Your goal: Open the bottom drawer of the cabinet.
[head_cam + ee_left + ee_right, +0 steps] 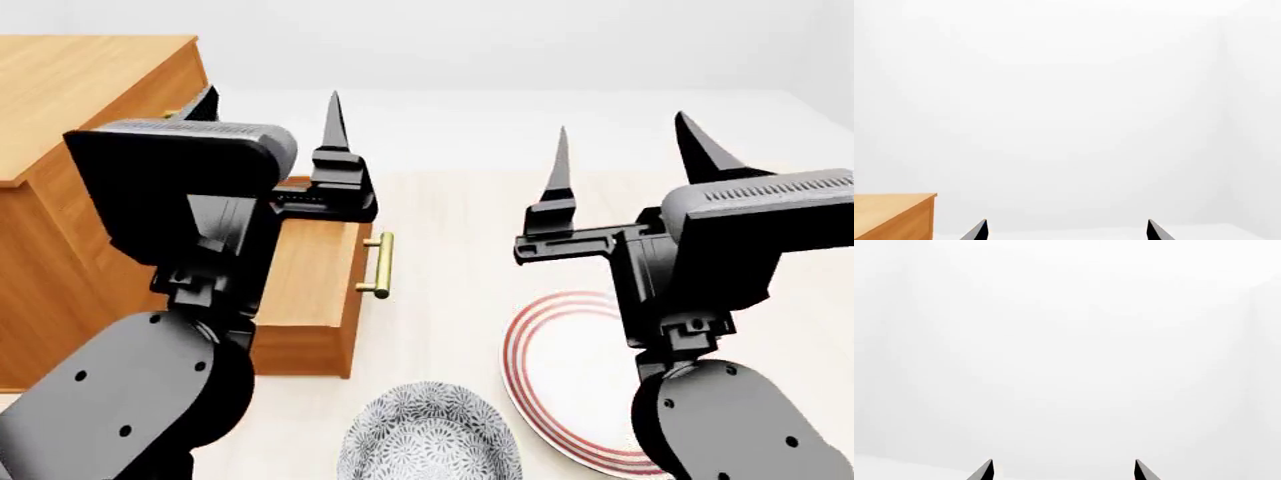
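- Both of my grippers are up in the air, and their dark pointy fingers aim away from me.
- My left gripper (pixel 267 115) has its fingers spread wide, with nothing between them. It hangs over the front edge of the cabinet (pixel 80 110), above the drawer that sticks out.
- From the left wrist camera I see only the two finger tips (pixel 977 231), far apart, a white wall, and one wooden corner of the cabinet (pixel 891 215) off to the side.
- My right gripper (pixel 621 150) is wide too and holds nothing. It is well away from the cabinet, up above the striped plate (pixel 541 355).
- From the right wrist camera I see only its two tips (pixel 984 471) and white all around.
- The cabinet is a big orange-brown wooden box. It stands on the pale floor (pixel 454 230).
- One drawer (pixel 314 290) is pulled out from the cabinet front. Its short brass handle (pixel 379 265) sticks out toward the plate, and no gripper touches it.
- My left arm hides much of the cabinet front, so I cannot tell for sure if this is the bottom drawer. I cannot see the other drawers.
- The plate is white with red rings and lies flat, near the handle but not touching it.
- A gray patterned bowl (pixel 427 435) sits closer to me than the drawer, just beside the plate.
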Controlling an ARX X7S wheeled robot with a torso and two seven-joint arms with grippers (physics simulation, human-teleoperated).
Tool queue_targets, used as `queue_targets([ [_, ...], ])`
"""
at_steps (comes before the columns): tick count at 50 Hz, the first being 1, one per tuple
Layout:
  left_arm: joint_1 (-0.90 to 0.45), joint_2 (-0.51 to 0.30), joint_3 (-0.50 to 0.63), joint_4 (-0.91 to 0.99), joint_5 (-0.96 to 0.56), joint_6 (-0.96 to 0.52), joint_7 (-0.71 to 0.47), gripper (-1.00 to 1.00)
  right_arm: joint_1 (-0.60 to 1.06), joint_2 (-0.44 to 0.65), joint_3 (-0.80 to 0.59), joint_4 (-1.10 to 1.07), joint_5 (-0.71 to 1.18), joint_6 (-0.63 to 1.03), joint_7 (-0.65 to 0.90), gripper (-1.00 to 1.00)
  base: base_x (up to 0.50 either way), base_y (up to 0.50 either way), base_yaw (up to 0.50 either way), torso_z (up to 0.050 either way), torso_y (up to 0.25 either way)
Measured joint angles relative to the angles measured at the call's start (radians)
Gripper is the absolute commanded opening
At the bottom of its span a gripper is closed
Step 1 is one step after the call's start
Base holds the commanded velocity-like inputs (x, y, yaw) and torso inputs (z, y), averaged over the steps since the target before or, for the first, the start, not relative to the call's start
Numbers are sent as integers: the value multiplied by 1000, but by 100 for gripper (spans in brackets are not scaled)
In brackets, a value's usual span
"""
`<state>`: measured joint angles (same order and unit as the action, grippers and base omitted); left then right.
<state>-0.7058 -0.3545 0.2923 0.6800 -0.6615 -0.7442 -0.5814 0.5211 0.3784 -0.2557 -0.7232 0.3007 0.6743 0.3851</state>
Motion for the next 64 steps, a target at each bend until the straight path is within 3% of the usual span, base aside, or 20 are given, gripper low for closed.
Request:
queue_targets([
  [14,-24,-17,10,58,4,-6,-12,100,161,5,-22,-122,4,115,13,100,0,0,0,0,0],
  [34,-174,-25,4,145,-24,-89,-53,100,350,-3,6,-263,74,280,27,100,0,0,0,0,0],
  [64,-226,-32,6,176,-44,-105,-72,100,423,14,21,-295,153,317,63,100,0,0,0,0,0],
])
